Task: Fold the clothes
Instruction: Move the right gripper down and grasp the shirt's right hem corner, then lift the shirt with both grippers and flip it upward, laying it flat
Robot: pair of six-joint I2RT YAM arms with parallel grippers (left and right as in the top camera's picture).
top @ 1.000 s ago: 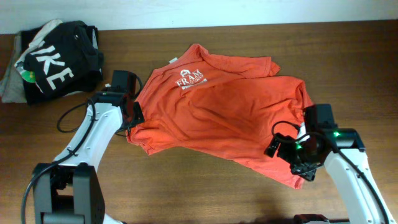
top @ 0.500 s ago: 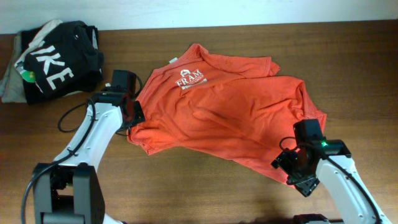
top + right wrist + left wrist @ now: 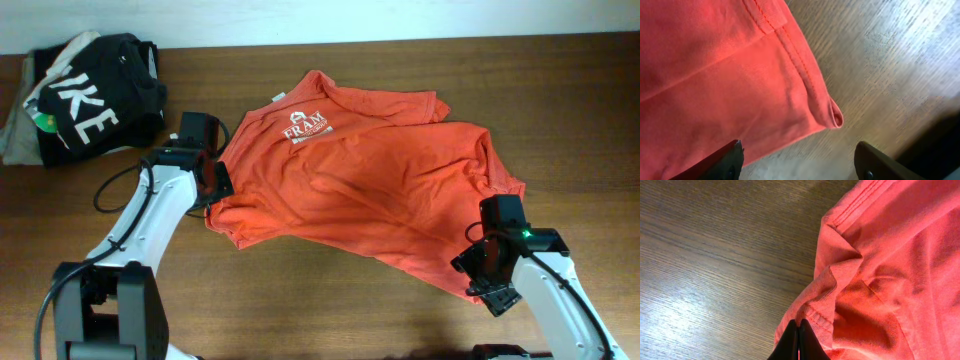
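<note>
The clothes, a red-orange T-shirt [image 3: 360, 180] with a white chest logo [image 3: 305, 127], lie spread and wrinkled across the middle of the wooden table. My left gripper [image 3: 214, 186] is at the shirt's left edge, its fingertips [image 3: 799, 326] shut on a bunched fold of the hemmed sleeve [image 3: 840, 275]. My right gripper [image 3: 482, 272] hovers over the shirt's front right corner. Its jaws stand open, one finger [image 3: 730, 156] above the cloth and the other [image 3: 867, 157] above bare wood. The stitched hem corner [image 3: 834, 117] lies between them, untouched.
A black garment with big white letters [image 3: 95, 95] is heaped at the back left on a grey-beige garment [image 3: 15, 130]. A black cable [image 3: 108, 186] loops beside the left arm. Bare wood [image 3: 300, 300] runs along the front edge.
My right gripper has moved toward the front over the shirt's front right corner, and its jaws have narrowed somewhat. The left gripper and the shirt have stayed where they were.
</note>
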